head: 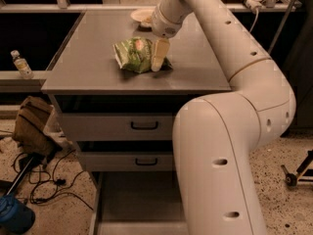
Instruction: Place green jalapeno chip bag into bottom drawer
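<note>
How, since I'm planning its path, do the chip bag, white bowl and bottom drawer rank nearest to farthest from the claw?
Claw over the tabletop.
1. Chip bag, directly at its left.
2. White bowl, behind, at the back edge.
3. Bottom drawer, below, near the floor.

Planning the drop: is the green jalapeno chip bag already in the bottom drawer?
No, the green jalapeno chip bag lies on the cabinet top, with the tool down beside it.
</note>
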